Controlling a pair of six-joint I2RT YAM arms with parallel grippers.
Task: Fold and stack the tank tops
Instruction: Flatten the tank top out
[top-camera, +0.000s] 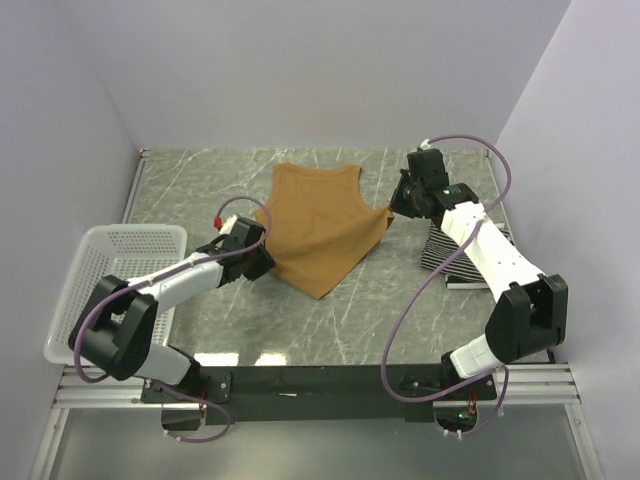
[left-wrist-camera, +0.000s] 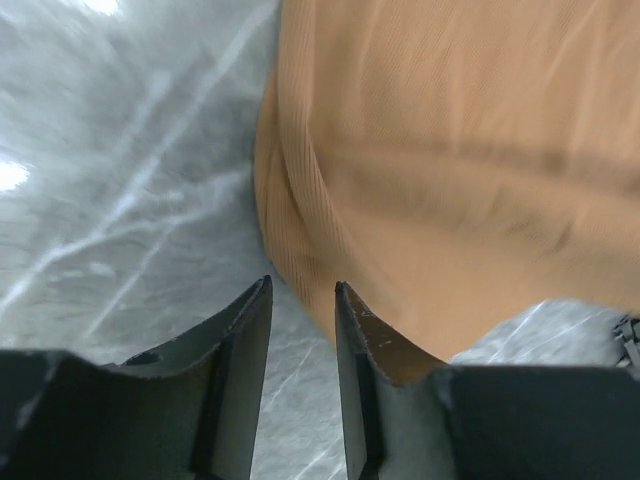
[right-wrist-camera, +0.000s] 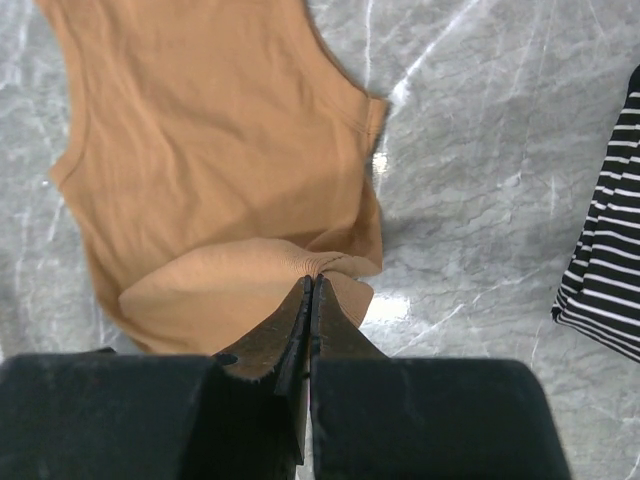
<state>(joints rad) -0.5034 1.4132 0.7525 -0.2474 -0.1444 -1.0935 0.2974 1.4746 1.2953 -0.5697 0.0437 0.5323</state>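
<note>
Your right gripper (right-wrist-camera: 309, 285) pinches the tan top (right-wrist-camera: 200, 150) at its right edge; your left gripper (left-wrist-camera: 304, 287), spread, sits just beside its hem.

plain tank top (top-camera: 320, 225): tan-brown, solid, fine ribbing
striped tank top (right-wrist-camera: 612, 250): black-and-white stripes
tabletop (top-camera: 200, 175): grey marble, pale white veins
basket (top-camera: 100, 280): white mesh
fingers (left-wrist-camera: 245, 350): black
arms (top-camera: 495, 255): white shells, black joints
cables (top-camera: 388, 350): purple
</note>
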